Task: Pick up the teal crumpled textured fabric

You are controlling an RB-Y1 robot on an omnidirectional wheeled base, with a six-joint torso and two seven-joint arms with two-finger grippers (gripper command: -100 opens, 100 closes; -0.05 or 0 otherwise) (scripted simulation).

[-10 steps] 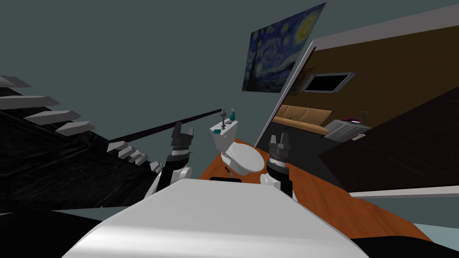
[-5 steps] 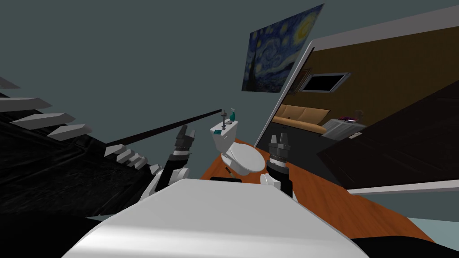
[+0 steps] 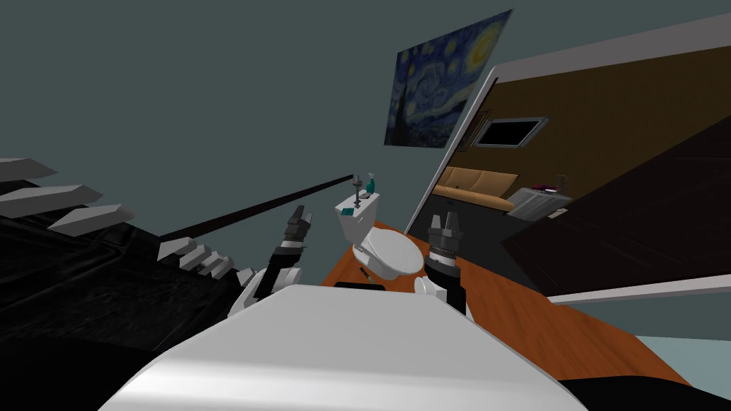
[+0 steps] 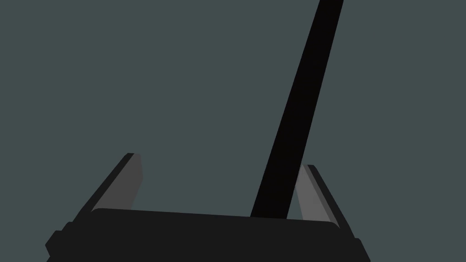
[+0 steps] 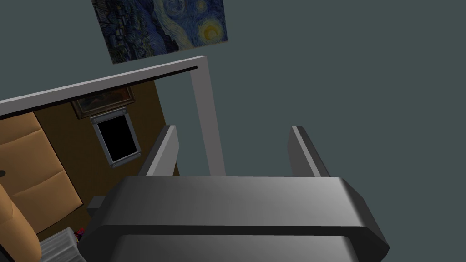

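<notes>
The teal crumpled fabric (image 3: 346,210) is a small patch on the lid of the white toilet tank (image 3: 357,217), at the lid's left end. My left gripper (image 3: 300,217) hovers left of the tank, about level with it and apart from the fabric. In the left wrist view the left gripper (image 4: 223,166) stands open against a grey wall crossed by a black strip (image 4: 300,113). My right gripper (image 3: 444,222) is raised to the right of the toilet bowl (image 3: 389,255). In the right wrist view the right gripper (image 5: 232,136) is open with nothing between its fingers.
A teal bottle (image 3: 370,184) and a dark upright fixture (image 3: 355,189) stand on the tank's far end. A small dark object (image 3: 364,272) lies on the orange floor. Grey slats (image 3: 78,207) over a black area fill the left. An open doorway (image 3: 500,178) with a dark door (image 3: 628,228) lies right.
My left gripper has moved right, closer to the toilet tank. The head view has shifted slightly, so the slats have slid left. The right arm has held still.
</notes>
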